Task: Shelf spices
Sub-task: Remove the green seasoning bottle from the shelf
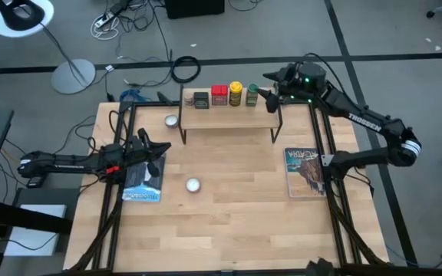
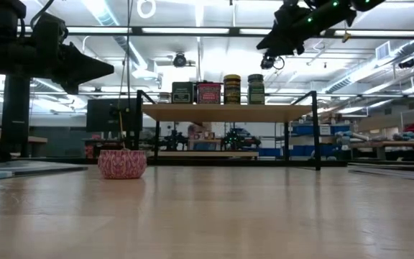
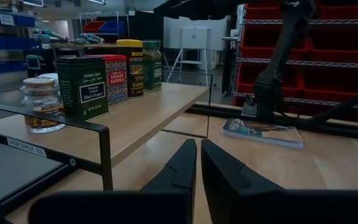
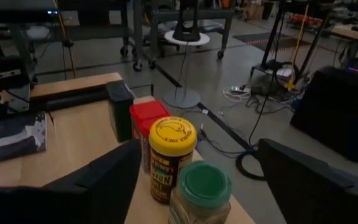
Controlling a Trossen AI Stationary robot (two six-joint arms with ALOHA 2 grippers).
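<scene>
Five spices stand in a row on the shelf: a small brownish jar, a black tin, a red tin, a yellow jar and a green-capped jar. My right gripper hangs open above the shelf's right end. Its fingers hang above the green-capped jar without touching it; in the low view my right gripper is well above the jars. My left gripper is shut, level and holds nothing, near the table's left edge, pointing at the shelf.
A book lies at the table's right, another book under my left arm. One silver disc sits by the shelf's left leg, a pink patterned cup mid-table. Cables and a lamp base are on the floor beyond the far edge.
</scene>
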